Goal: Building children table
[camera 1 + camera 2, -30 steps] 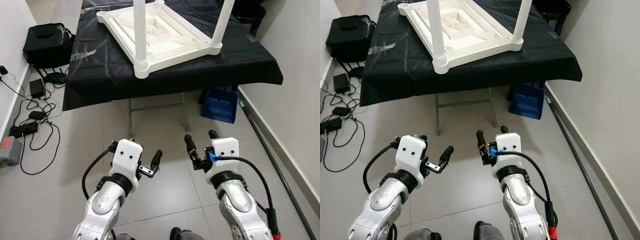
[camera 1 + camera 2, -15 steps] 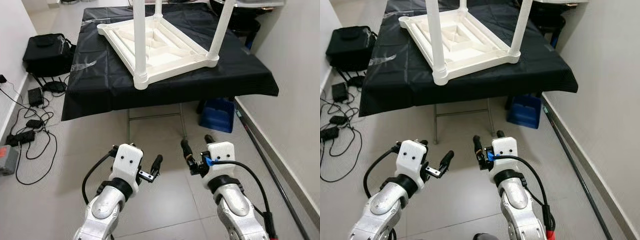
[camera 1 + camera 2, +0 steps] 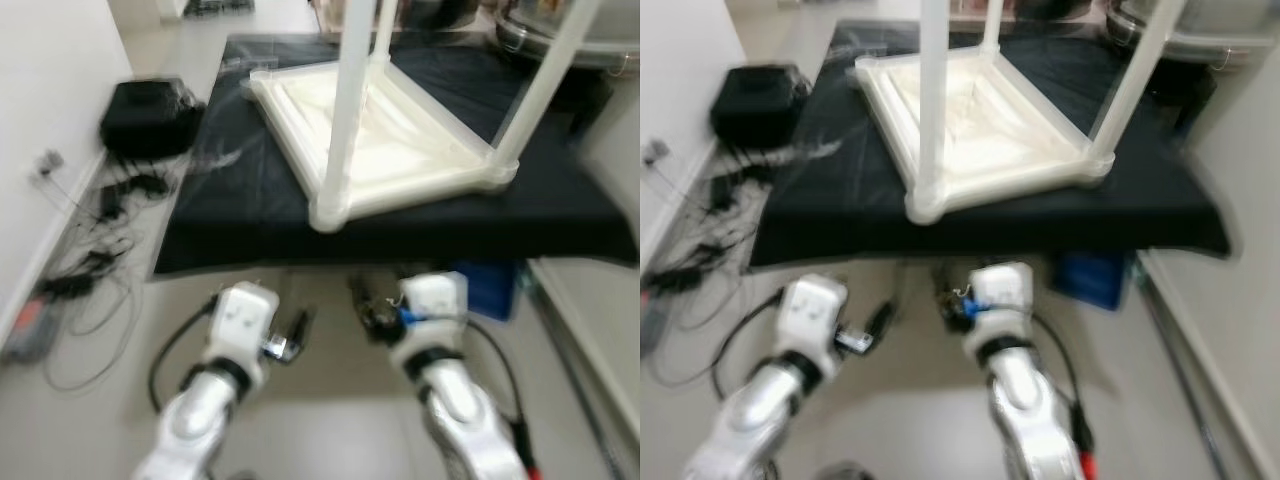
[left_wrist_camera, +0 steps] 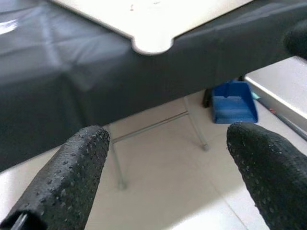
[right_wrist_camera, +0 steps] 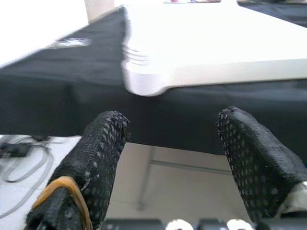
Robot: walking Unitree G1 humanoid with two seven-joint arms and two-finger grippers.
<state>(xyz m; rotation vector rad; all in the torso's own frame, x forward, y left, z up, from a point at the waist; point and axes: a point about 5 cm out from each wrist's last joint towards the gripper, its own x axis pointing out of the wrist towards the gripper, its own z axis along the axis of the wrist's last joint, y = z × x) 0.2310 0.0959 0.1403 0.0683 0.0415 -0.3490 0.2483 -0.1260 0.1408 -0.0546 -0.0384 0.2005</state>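
Black-draped bench (image 3: pixel 250 215), upturned table (image 3: pixel 380 150) beyond fingers (image 4: pixel 72 177)

An upturned white plastic children's table (image 3: pixel 385 150) with upright round legs (image 3: pixel 345 100) takes up part of the black-draped worktable (image 3: pixel 240 215). Bare black cloth lies open along its left side. Underneath, a thin metal frame (image 4: pixel 153 127) and a blue plastic bin (image 4: pixel 234 103) stand on pale floor.
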